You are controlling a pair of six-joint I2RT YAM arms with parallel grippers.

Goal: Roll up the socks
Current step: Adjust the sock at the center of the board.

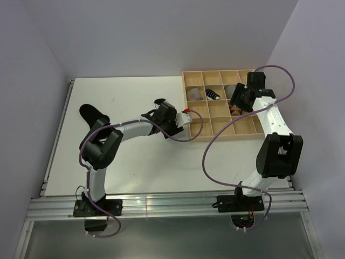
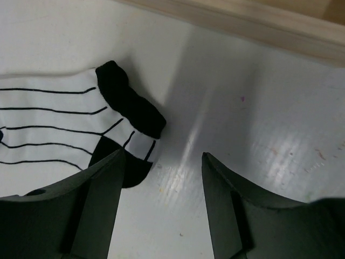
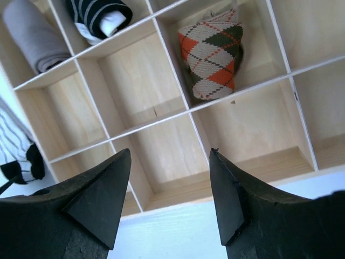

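left arm elbow-bent, reaching right; left gripper (image 2: pixel 163 157) low, spread, beside white striped sock (image 2: pixel 56 127) flat on table (image 2: pixel 259 108). right arm stretched over grid tray (image 3: pixel 135 127); right gripper (image 3: pixel 170 154) spread; argyle sock (image 3: pixel 212 56), seemingly rolled, in compartment.

My left arm (image 1: pixel 102 145): elbow folded, forearm stretched toward 3 o'clock. My left gripper (image 2: pixel 163 162): angled down, jaws apart, nothing between. My right arm (image 1: pixel 275 129): reaches toward 12 o'clock, wrist bent back toward 8. My right gripper (image 3: pixel 170 156): jaws apart, empty.
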